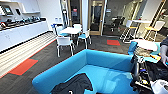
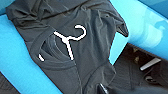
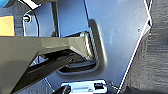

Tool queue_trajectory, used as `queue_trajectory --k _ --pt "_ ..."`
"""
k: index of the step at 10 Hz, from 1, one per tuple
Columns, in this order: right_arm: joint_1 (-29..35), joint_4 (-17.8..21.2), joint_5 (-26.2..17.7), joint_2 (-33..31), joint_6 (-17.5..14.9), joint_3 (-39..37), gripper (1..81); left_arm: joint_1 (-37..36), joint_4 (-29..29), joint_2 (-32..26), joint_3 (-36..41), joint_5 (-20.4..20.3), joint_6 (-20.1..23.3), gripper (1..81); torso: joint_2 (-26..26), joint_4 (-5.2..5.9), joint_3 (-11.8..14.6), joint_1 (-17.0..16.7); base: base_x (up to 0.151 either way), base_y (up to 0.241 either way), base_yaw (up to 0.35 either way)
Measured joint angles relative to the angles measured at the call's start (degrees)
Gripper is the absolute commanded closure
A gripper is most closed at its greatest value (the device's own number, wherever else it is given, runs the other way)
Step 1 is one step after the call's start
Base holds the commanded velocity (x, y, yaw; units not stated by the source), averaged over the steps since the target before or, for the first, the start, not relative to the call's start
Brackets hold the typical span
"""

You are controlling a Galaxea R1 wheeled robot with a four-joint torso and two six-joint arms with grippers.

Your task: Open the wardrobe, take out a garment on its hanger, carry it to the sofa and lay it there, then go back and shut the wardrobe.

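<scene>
The shirt [image 1: 74, 86] is lying crumpled on the seat of the sofa [image 1: 105, 62], near its front edge. In the left wrist view the shirt [image 2: 75, 50] is spreading over the turquoise cushion with the hanger [image 2: 68, 41] resting on top of it, hook free and one arm tucked into the neckline. Whether either gripper is spread or pressed together cannot be told. Beyond the sofa, white chairs [image 1: 64, 42] are standing around a white table [image 1: 71, 30]. A person's arm [image 1: 163, 51] is showing beside the sofa's far end.
</scene>
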Motion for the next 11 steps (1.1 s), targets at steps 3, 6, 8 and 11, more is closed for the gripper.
queue_trajectory --k 3,6,8,11 --pt "0.5 0.0 -0.01 0.02 0.0 0.02 1.0 8.47 7.83 1.05 -0.87 -3.57 0.0 81.1 0.0 0.0 0.02 0.0 0.0 0.0 0.0" --pt "0.6 0.0 -0.2 0.24 0.02 0.0 1.0 14.51 12.18 2.91 -5.24 -14.98 0.85 1.0 -0.02 0.0 0.05 -0.02 0.0 0.0 0.0" --pt "0.61 -0.01 -0.41 0.24 0.0 -0.02 1.0 15.45 13.3 4.07 -9.87 -19.1 1.16 1.0 -0.02 0.0 0.07 -0.07 0.0 0.0 0.0" --pt "0.61 -0.01 -0.54 0.24 0.0 -0.11 1.0 19.58 14.76 10.41 -17.87 -19.83 1.29 1.0 -0.05 0.0 0.09 -0.09 0.0 0.0 0.0"
